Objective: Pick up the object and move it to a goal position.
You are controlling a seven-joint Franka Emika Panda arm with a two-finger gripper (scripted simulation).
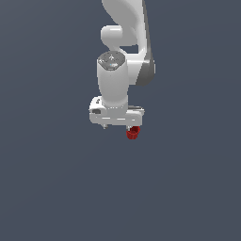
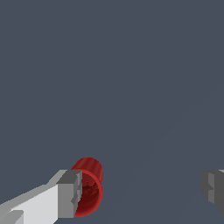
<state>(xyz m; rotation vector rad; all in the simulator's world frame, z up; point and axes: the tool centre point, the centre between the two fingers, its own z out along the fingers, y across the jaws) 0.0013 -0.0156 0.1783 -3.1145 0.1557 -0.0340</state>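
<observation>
The object is a small red ribbed cup (image 2: 89, 188) standing upright, its open mouth turned toward the wrist camera. My gripper (image 2: 142, 192) is open, with the jaws wide apart. The cup rests right against the inner face of one finger (image 2: 69, 194), which covers part of its rim. The other finger (image 2: 213, 187) stands far off, leaving a wide gap between it and the cup. In the exterior view the cup (image 1: 133, 133) shows just under the white hand (image 1: 116, 113), toward that view's right, and the gripper (image 1: 118, 126) sits low over the floor.
A plain dark grey floor (image 1: 56, 188) fills both views. The white arm (image 1: 123, 42) rises above the hand to the top of the exterior view.
</observation>
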